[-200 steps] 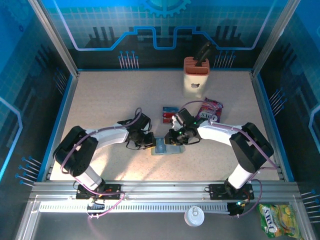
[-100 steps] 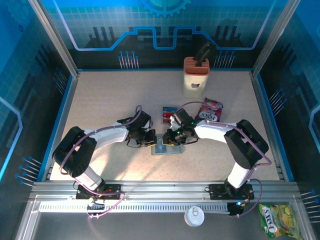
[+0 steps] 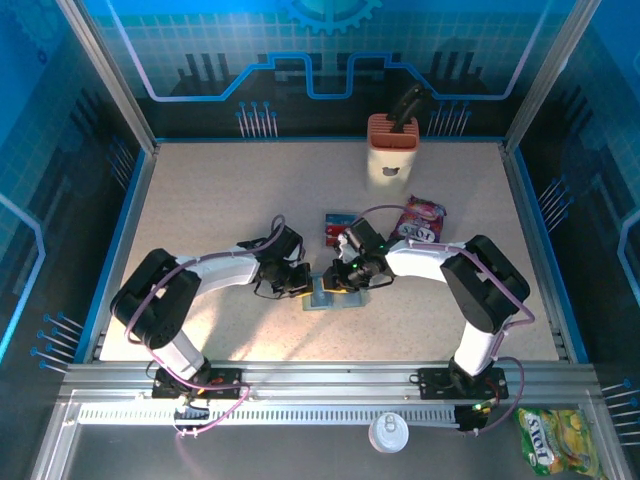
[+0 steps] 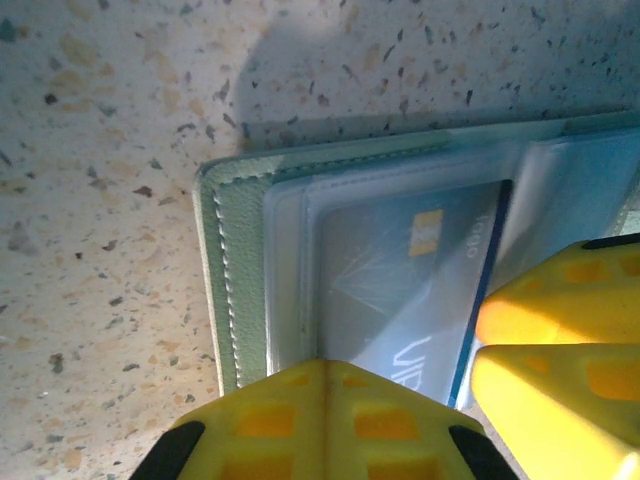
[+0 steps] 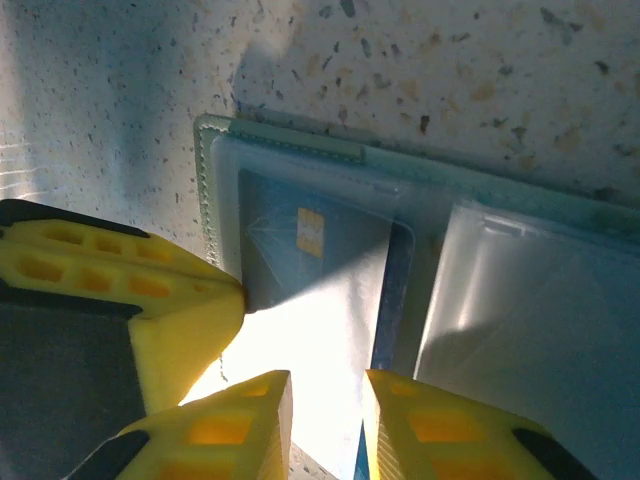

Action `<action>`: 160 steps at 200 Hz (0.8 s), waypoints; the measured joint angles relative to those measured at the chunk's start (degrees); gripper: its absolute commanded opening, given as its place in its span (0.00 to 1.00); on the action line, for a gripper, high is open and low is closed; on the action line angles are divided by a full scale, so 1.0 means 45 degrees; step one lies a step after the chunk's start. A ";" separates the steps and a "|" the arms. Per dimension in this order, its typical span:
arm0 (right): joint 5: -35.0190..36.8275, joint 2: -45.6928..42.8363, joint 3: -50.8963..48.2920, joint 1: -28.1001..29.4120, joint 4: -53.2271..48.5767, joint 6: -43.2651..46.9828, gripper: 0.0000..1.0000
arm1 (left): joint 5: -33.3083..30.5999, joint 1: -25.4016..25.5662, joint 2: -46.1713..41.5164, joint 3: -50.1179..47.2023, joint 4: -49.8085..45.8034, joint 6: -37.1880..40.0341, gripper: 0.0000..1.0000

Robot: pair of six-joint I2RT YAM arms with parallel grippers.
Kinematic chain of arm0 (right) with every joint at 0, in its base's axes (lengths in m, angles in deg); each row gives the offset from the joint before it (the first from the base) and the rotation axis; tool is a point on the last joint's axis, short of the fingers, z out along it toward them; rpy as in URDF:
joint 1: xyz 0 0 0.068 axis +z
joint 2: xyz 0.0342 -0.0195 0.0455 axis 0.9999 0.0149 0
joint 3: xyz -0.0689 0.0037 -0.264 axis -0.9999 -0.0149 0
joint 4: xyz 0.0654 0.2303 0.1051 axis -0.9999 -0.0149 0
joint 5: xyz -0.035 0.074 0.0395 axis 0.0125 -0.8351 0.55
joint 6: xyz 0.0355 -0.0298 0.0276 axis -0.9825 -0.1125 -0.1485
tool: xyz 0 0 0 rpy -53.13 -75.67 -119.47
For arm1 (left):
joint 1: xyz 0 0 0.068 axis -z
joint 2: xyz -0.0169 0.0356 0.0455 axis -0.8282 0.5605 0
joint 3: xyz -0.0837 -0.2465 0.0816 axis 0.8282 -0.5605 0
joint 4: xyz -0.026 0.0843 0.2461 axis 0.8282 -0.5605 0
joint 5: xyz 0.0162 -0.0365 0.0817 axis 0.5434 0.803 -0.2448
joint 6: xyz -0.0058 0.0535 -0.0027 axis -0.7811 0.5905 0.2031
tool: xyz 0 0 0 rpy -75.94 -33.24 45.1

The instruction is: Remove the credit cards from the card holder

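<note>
Reaching in from the left, the left gripper sits low at the left end of the card holder, which lies open and flat on the speckled table. Seen from the left wrist, one of its yellow fingers rests on the holder's rim beside the green stitched border. The second finger is right against it, so this tool is closed.

Under the clear plastic sleeve lies a blue-grey sleeved card with a gold chip, in the panel next to the stitching. The right gripper meets the holder from the other side, close to the left one. In its own wrist view its fingertips stand partly open with a gap between them, right at that card's dark edge. They are not pinching it.

Farther back, apart from the holder, lies a loose card, blue with red marks. To its right is a purple-red snack packet, and behind that an orange-and-cream block.
</note>
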 measured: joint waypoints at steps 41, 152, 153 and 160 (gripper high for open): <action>-0.0092 0.0160 0.0083 0.0005 0.0044 0.0000 0.26 | -0.0029 0.0000 0.0015 0.0000 0.0000 0.0044 0.00; 0.0374 0.0393 0.0457 0.0019 -0.0641 0.0170 0.26 | -0.0039 0.0000 0.0024 0.0005 0.0000 0.0253 0.00; 0.0389 0.0393 0.0461 0.0019 -0.0641 0.0165 0.26 | -0.0044 0.0000 0.0019 0.0005 0.0005 0.0248 0.00; 0.0457 0.0393 0.0495 0.0019 -0.0729 0.0204 0.26 | -0.0039 0.0000 0.0019 0.0005 0.0000 0.0253 0.00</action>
